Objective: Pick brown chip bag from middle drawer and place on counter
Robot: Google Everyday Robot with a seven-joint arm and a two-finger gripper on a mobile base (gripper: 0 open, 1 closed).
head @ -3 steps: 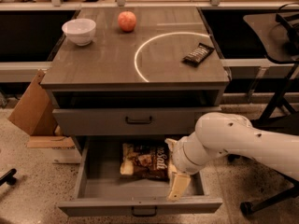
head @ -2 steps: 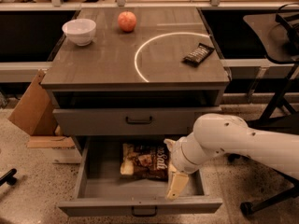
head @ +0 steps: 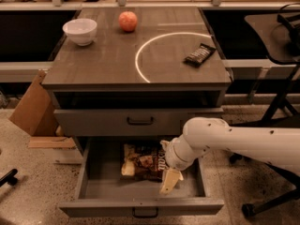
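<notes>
Fingers of the gripper stand spread apart and hold nothing. One pale finger points down toward the drawer's front, and the other shows just at the far side of the wrist. Between them lies the right end of the brown chip bag, flat on the floor of the open middle drawer. The rest of the bag stretches away to the left of the fingers.

The step in hand is the grasp. To do it well, I judge the fingers should sink until they straddle the crinkly right edge, then close on a fold of foil. The puffed middle would likely slip. Whether the tips already touch the bag I cannot tell.

Above and behind the fingers sits the shut upper drawer, so the lift should come out toward the front first, then up. The counter lies higher. Its bare patch inside the white arc, between the apple and the candy bar, looks a safe landing.
</notes>
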